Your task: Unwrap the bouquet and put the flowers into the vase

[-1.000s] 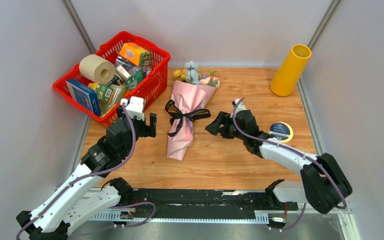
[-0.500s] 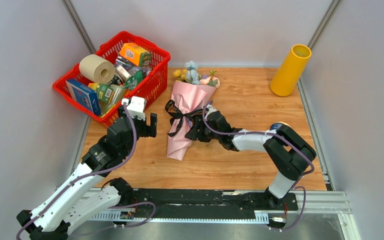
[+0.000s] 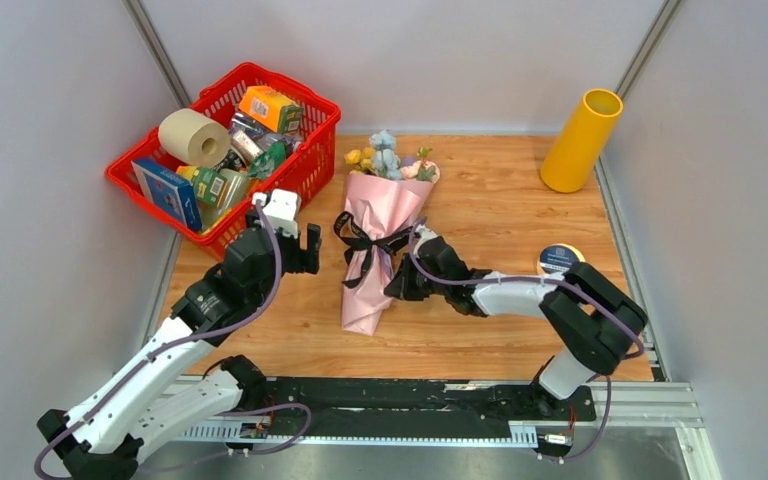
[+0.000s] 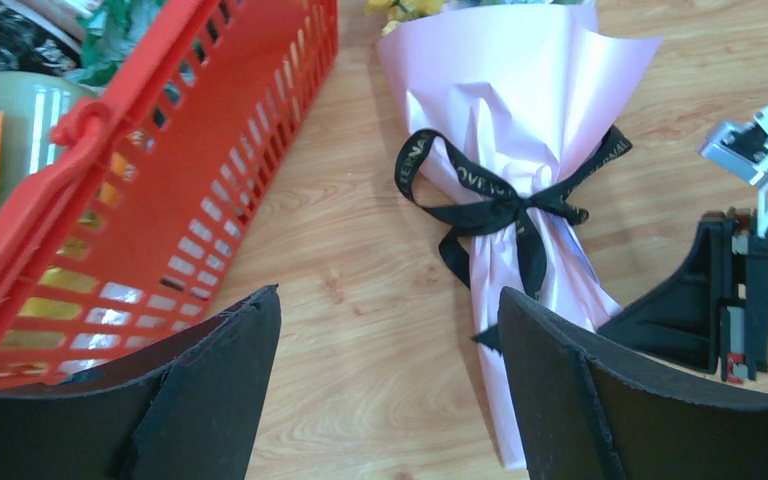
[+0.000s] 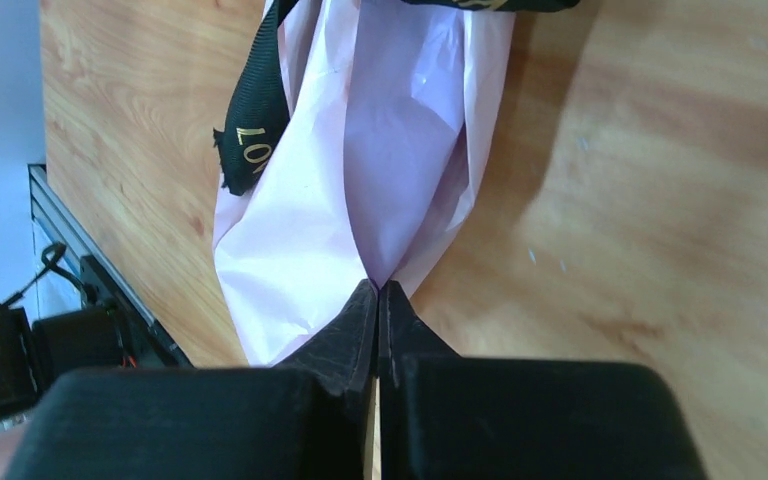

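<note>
Bouquet [image 3: 380, 205] pinched at its paper by right gripper [image 3: 396, 287], jaws closed.
It lies on the table [image 3: 480, 190], flowers [image 3: 390, 155] at its far end, bow [image 3: 365, 238] tied; left gripper [image 3: 302, 250] hangs wide open between it and the basket [image 3: 312, 160]; vase [image 3: 580, 140] stands well apart.

top cam overhead, whole table [image 3: 480, 200]; both wrist cams low, close, share bouquet [image 4: 520, 130].
</note>
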